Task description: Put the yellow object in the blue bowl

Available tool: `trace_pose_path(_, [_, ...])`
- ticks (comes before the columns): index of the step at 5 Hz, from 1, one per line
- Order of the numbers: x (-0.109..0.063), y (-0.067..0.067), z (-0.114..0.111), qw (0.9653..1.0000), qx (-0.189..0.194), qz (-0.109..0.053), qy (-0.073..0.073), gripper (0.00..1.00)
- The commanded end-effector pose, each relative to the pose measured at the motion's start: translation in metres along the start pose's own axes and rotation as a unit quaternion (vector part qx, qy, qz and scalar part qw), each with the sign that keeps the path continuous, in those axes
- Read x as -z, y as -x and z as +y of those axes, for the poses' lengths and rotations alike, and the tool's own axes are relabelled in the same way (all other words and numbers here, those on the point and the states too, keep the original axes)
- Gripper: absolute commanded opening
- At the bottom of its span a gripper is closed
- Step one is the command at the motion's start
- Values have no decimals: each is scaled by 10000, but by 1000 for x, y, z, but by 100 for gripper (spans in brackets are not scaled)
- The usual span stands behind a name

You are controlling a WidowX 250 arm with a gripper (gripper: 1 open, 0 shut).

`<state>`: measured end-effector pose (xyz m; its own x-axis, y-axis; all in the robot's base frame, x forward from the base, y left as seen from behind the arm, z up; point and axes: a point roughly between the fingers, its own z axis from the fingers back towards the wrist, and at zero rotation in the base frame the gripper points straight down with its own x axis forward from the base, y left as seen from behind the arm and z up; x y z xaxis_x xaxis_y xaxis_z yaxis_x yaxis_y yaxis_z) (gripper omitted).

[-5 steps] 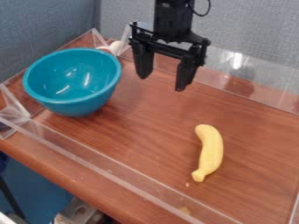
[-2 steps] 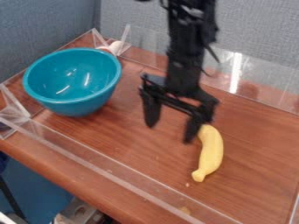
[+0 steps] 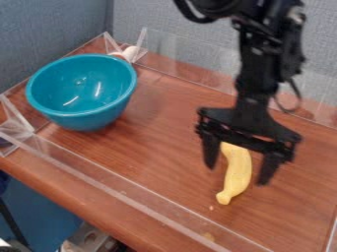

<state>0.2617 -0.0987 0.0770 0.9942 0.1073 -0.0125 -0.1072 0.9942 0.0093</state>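
"How does the tool (image 3: pixel 238 177) stand?"
"Jaws spread wide, gripping nothing, with one finger on each side of the yellow banana (image 3: pixel 235 175)."
"And where's the blue bowl (image 3: pixel 82 92)?"
"Well apart from the tool, off toward the image's left, on the same wooden tabletop (image 3: pixel 152 157)."

On the table (image 3: pixel 138 162), the bowl (image 3: pixel 82 92) sits over at the left, toward the back, well apart from the banana (image 3: pixel 235 174). The banana lies to the right and nearer the front, and behind the bowl, just to its right, there's a small object (image 3: pixel 129 52) by the back edge.
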Motion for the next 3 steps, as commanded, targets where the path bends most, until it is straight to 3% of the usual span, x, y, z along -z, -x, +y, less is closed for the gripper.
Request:
trace_pose_path(1, [-15,-19,-5,9992,10,-346,195,100])
trace_pose_path(3, [15,-45,21,9978,-434,-435,248,100])
